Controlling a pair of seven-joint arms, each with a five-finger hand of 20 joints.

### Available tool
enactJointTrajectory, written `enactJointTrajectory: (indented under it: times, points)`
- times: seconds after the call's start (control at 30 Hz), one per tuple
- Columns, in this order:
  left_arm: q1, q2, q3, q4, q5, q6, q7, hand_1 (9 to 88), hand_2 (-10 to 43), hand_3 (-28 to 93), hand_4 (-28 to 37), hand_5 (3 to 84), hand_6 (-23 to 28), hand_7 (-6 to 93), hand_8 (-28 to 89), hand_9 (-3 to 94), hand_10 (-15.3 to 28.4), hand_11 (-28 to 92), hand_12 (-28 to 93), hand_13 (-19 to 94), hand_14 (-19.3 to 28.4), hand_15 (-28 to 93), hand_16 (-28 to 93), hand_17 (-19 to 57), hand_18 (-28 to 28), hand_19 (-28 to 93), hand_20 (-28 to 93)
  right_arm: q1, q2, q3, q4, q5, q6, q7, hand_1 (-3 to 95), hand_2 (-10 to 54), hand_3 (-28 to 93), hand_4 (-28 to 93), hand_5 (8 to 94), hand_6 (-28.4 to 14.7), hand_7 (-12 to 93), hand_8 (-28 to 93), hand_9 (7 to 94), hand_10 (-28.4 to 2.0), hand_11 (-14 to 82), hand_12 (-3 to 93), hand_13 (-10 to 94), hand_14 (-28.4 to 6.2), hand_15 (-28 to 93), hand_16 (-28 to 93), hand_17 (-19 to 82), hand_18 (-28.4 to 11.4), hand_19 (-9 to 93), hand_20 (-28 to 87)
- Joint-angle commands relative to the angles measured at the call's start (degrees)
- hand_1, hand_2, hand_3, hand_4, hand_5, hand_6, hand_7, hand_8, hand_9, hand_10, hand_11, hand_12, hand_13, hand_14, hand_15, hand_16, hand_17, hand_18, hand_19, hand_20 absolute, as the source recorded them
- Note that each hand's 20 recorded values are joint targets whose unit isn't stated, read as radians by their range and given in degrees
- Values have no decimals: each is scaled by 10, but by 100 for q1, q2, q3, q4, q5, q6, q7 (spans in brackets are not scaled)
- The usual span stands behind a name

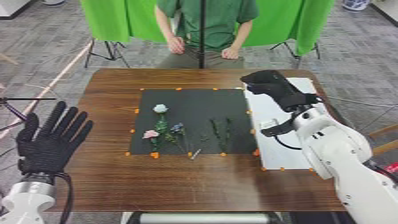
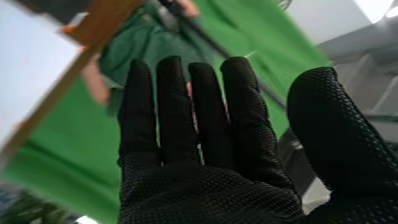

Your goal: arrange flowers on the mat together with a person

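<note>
In the head view my right hand (image 1: pixel 271 86) is over the far part of the white sheet, right of the dark mat (image 1: pixel 191 100). Its fingers are straight and hold nothing, as the right wrist view shows of the hand (image 2: pixel 204 165). My left hand (image 1: pixel 51 142) is open beside the table's left edge. On the mat lie a white flower (image 1: pixel 161 108), a pink flower (image 1: pixel 151 134) and a bluish flower (image 1: pixel 177 128), with green stems (image 1: pixel 222 134) to their right.
The white sheet (image 1: pixel 282 155) lies right of the mat on the wooden table (image 1: pixel 107 180). Orange tape marks line the mat's edges. A person in green is at the far edge, hands near the lap.
</note>
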Motion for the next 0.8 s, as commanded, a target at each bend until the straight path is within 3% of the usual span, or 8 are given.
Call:
enactJointTrajectory:
  times: [0.03,0.23,0.4,0.53,0.6,0.8]
  points:
    - [171,-101,-92,-69,0,60,59,258,105,690,-283,410,58,53,-77,376,145,150,89,277,153,253,-53,-30,129,286,115,-1481,-17,989,-462,77,303,261,285,90,788,-262,455,-18,197,-148,439,-108,85,124,374,-91,216,108,199,-147,431,129]
    - [130,-87,-94,-74,-8,43,117,258,104,691,-283,409,57,54,-77,375,145,149,89,277,153,253,-53,-30,129,287,115,-2156,-419,1627,-719,460,592,38,274,88,790,-257,404,-24,173,-131,403,-108,83,121,354,-95,217,101,192,-148,436,134]
    - [69,-62,-95,-60,-11,94,53,256,109,702,-283,410,57,54,-78,376,145,150,90,277,153,254,-53,-30,128,285,114,-2624,-599,2046,-829,572,568,-110,270,85,794,-256,414,-20,179,-130,403,-107,87,120,349,-94,212,97,186,-148,426,131]
    - [33,-48,-119,-46,-37,137,51,257,110,701,-283,410,57,55,-78,376,144,151,90,278,153,255,-53,-30,128,284,115,-2802,-721,2103,-911,676,912,-136,268,82,798,-256,417,-20,182,-133,403,-108,89,118,346,-89,207,96,185,-148,421,133]
    - [11,-36,-113,-32,-35,125,29,258,110,700,-283,410,57,55,-78,376,144,151,89,278,153,256,-54,-30,128,284,115,-2775,-672,1939,-917,727,1335,-74,268,81,799,-257,416,-20,182,-134,404,-107,90,118,346,-90,207,97,184,-149,420,135]
    - [-148,-13,52,29,-75,140,-3,259,110,699,-283,411,58,54,-77,377,144,152,89,278,152,255,-54,-30,128,286,116,-2567,-625,1828,-865,711,1250,-180,265,85,799,-259,409,-24,181,-133,403,-107,93,118,346,-97,219,103,182,-150,420,139]
